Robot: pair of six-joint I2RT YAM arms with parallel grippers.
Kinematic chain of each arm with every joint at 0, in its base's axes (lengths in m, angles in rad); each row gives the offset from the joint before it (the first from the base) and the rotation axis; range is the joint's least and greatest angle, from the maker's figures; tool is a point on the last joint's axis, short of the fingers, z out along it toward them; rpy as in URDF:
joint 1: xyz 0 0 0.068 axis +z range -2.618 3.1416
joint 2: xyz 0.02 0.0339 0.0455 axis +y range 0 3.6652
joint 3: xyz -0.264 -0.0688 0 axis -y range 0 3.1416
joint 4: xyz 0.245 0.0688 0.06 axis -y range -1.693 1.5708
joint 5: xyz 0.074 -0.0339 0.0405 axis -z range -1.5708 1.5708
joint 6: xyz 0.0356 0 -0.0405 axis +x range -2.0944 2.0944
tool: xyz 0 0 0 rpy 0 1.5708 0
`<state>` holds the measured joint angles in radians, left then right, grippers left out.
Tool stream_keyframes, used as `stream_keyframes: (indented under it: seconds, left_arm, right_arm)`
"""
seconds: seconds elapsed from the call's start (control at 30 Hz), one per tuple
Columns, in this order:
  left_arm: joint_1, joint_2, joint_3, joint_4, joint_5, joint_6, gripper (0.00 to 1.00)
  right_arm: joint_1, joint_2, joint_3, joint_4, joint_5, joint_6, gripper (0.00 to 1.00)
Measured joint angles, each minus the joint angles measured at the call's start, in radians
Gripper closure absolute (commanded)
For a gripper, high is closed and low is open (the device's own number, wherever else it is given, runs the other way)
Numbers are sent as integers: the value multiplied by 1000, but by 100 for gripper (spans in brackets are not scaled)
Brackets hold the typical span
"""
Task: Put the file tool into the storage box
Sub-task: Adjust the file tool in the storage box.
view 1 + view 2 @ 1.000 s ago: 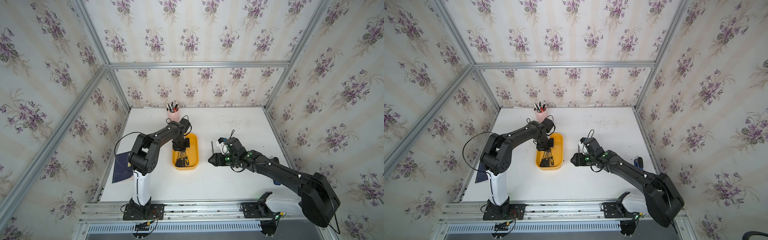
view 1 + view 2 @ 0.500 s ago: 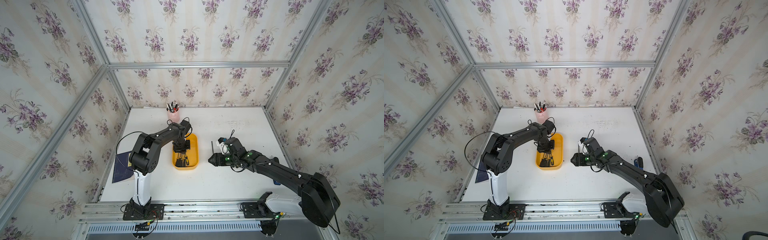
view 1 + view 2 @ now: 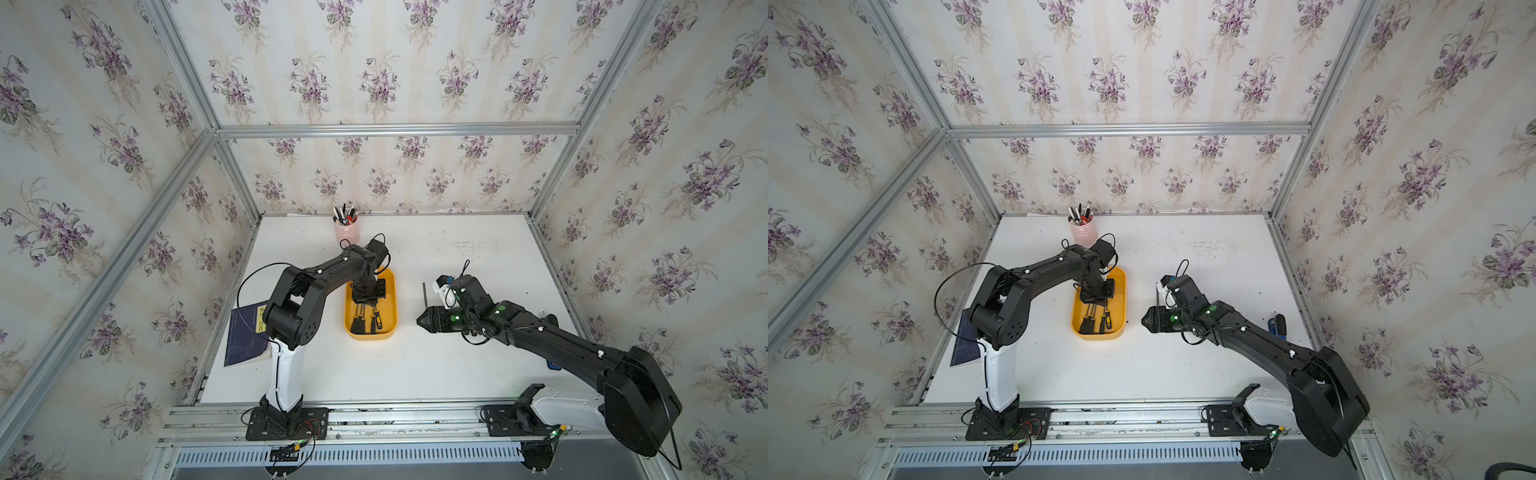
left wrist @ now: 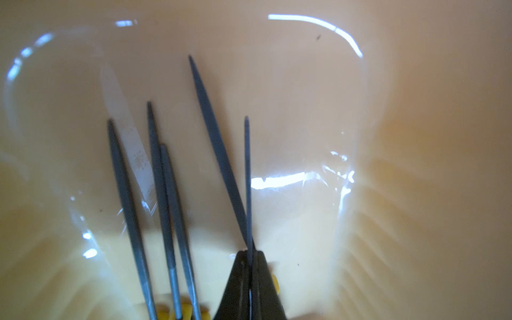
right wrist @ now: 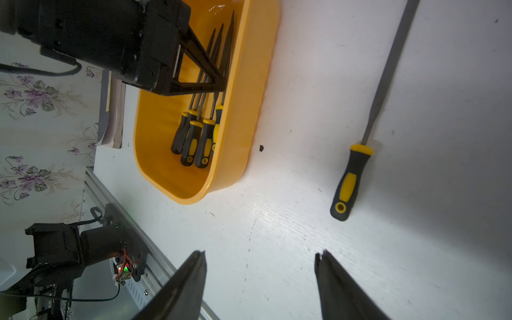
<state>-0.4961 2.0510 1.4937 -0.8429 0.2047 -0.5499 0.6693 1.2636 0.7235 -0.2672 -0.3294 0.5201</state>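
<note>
Reaching into the storage box (image 3: pixel 394 305) left of middle on the desk (image 3: pixel 415 374), the left pincer (image 4: pixel 249 253) pinches a thin file (image 4: pixel 247 166) among four other files (image 4: pixel 166 194) already lying inside. Right of the box a last file (image 5: pixel 357 171) lies on the desk, yet to go in, near the spread, empty right pincer (image 5: pixel 261 253).

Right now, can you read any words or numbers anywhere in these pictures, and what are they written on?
No text can be read.
The yellow label on the dark blue booklet: marks, too small and blurred to read.
On the storage box, files and pink pen cup: no lettering shows.
</note>
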Motion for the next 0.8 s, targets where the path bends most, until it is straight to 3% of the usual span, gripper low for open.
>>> stream_keyframes:
  seconds: [0.57,0.8]
  left_arm:
    - [4,-10,-39,2,-26,16,95]
    - [4,-16,-41,1,-42,16,82]
  right_arm:
    - [0,-7,-5,-2,0,1,32]
    - [0,-12,-5,-6,4,1,32]
